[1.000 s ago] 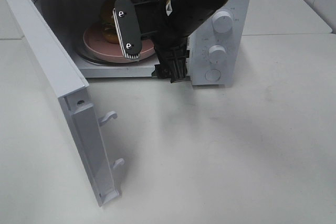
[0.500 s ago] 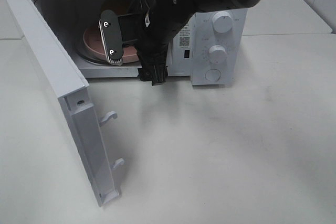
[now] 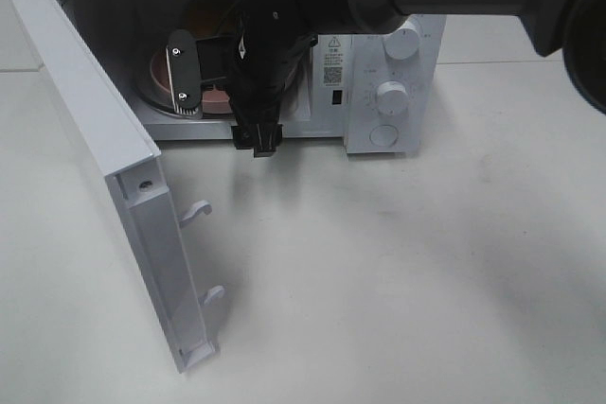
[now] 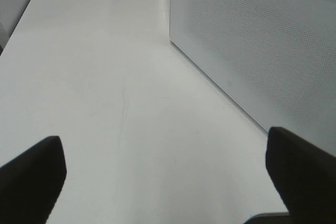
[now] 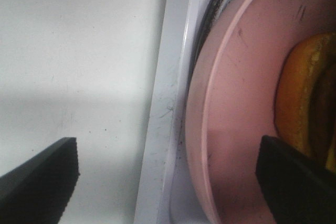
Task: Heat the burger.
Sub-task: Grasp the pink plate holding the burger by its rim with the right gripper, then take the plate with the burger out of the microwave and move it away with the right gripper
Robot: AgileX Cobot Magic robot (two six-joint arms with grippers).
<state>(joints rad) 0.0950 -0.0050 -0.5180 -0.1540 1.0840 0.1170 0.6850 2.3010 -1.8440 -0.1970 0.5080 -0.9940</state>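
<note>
Golden-brown burger (image 5: pixel 300 103), glossy, on pink plate (image 5: pixel 236 108)

Right arm (image 3: pixel 312 7) is stretched across to the microwave (image 3: pixel 417 92) mouth; left gripper (image 4: pixel 163 177) is held beside the outer face of the open microwave door
The right gripper (image 5: pixel 168 182) is poised over the microwave's front sill with its jaws spread wide; the left gripper's jaws are likewise parted wide

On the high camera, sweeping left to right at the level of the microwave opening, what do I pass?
open microwave door → pink plate → label sticker → control knobs
</note>
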